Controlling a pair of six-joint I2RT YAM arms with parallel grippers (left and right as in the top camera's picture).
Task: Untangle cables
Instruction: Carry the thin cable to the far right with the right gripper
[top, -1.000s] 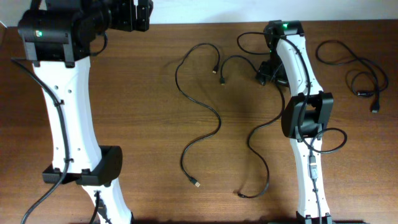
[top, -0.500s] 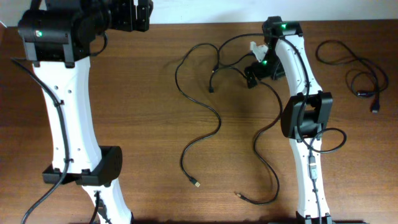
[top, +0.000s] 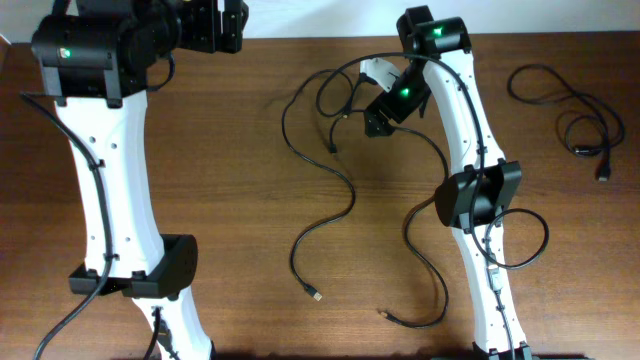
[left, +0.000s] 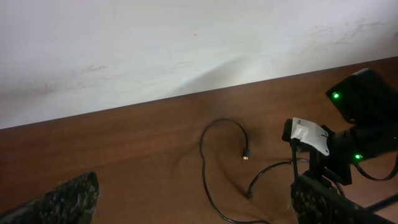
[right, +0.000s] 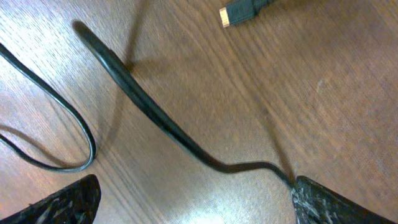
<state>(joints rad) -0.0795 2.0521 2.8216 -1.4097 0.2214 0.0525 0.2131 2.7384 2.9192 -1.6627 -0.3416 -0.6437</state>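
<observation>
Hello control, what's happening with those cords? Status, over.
Left end effector open, up by the wall. Right end effector open, low over crossed cables, one cord against a finger. Separate cable far right.

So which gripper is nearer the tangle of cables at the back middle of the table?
Right. The right gripper hovers open at the edge of the tangle; the left gripper is open far off by the table's back left edge.

I counted three thin black cables on my table: a left cable, a middle cable and a far-right cable, though that last coil might have been two. I had two arms, the left arm and the right arm.
</observation>
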